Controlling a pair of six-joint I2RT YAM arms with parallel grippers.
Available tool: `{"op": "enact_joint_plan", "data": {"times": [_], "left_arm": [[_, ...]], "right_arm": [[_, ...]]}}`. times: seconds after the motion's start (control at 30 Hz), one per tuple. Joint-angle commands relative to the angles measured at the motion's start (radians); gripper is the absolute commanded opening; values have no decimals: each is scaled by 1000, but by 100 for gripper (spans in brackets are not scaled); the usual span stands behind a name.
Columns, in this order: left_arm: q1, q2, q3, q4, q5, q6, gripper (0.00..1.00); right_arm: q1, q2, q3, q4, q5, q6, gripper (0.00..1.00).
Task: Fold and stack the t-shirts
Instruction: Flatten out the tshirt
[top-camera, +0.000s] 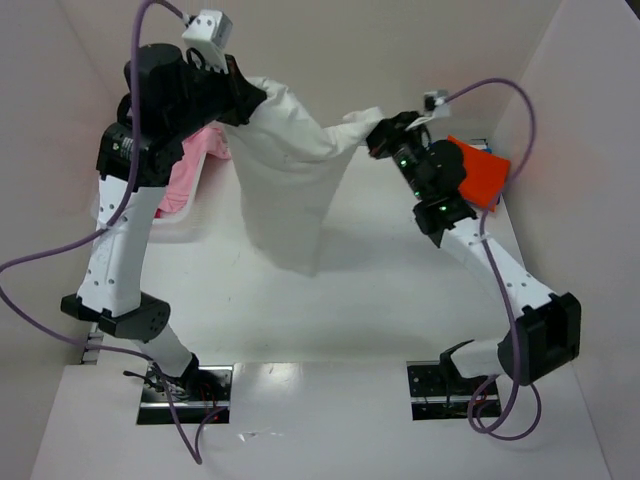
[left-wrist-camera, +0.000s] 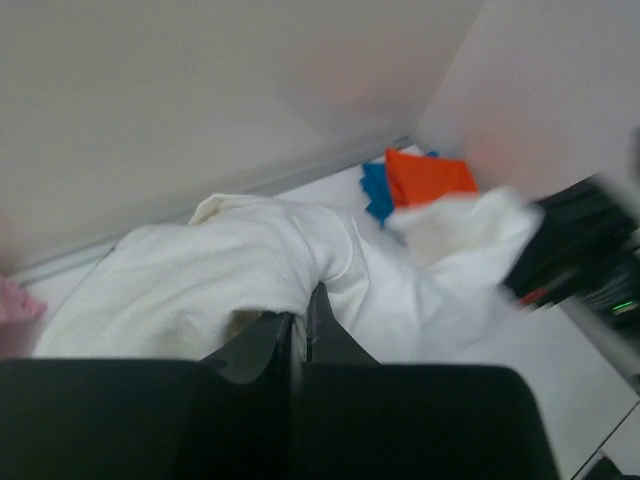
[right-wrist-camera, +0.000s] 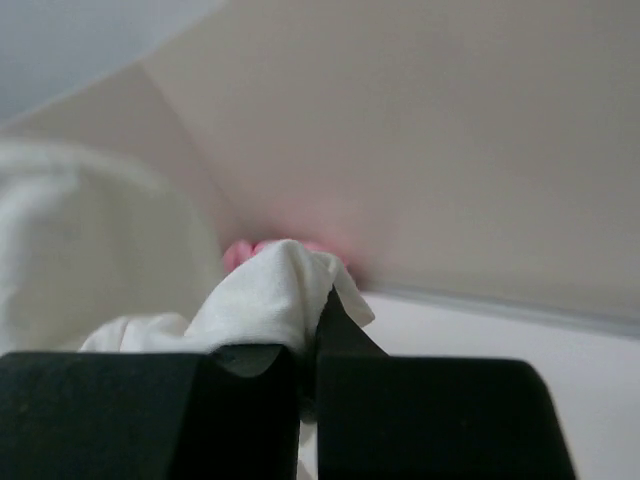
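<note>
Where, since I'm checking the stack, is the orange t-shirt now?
Top view: the orange t-shirt lies far right by the side wall, beyond the right gripper; the left wrist view shows it on the blue t-shirt.

Cream-white t-shirt (top-camera: 290, 180) was plain, between black fingers of left gripper (top-camera: 260, 100) and right gripper (top-camera: 376, 133). Pink t-shirt (top-camera: 195, 165) showed beside left fingers; orange t-shirt (top-camera: 482, 172) over blue t-shirt (left-wrist-camera: 374, 190) beyond right fingers.

left hand (top-camera: 252, 101) raised, clamped tight | right hand (top-camera: 376, 135) raised, clamped tight | arms extended forward
</note>
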Motion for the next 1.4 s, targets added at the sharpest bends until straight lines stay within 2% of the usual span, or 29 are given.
{"op": "enact_joint_plan", "data": {"times": [0.0, 0.07, 0.13, 0.17, 0.2, 0.23, 0.27, 0.4, 0.57, 0.7, 0.77, 0.9, 1.1, 1.37], "left_arm": [[-2, -122, -221, 103, -108, 22, 5], [-2, -194, -428, 151, -74, 22, 12], [2, -260, -542, 203, -10, 22, 22], [7, -274, -603, 214, 37, 18, 48], [7, -285, -658, 219, 78, 12, 84], [7, -292, -678, 220, 90, 16, 96], [7, -292, -690, 220, 90, 22, 100], [7, -292, -696, 287, 102, 71, 100], [7, -286, -709, 468, 250, 207, 100], [18, -223, -745, 631, 526, 256, 100], [18, -191, -768, 699, 709, 270, 100], [18, -90, -754, 689, 901, 357, 100], [18, 58, -648, 636, 1116, 379, 100], [18, 147, -500, 522, 1302, 439, 98]], "right_arm": [[-118, -85, 125, -52, 49, -70, 0], [-134, -85, 182, -108, 45, -118, 0], [-134, -85, 204, -115, 29, -137, 0], [-134, -80, 216, -125, 14, -137, 0], [-134, -74, 231, -143, -13, -137, 0], [-134, -71, 243, -151, -50, -137, 0], [-134, -65, 243, -151, -79, -137, 0], [-100, -56, 233, -175, -164, -146, 0], [-47, -68, 181, -201, -252, -178, 0], [-32, -68, 171, -236, -314, -187, 0], [-25, -79, 162, -237, -337, -180, 0], [-25, -102, 161, -246, -401, -180, 0], [-16, -131, 142, -246, -532, -149, 0], [36, -149, 82, -267, -554, -160, 0]]}}
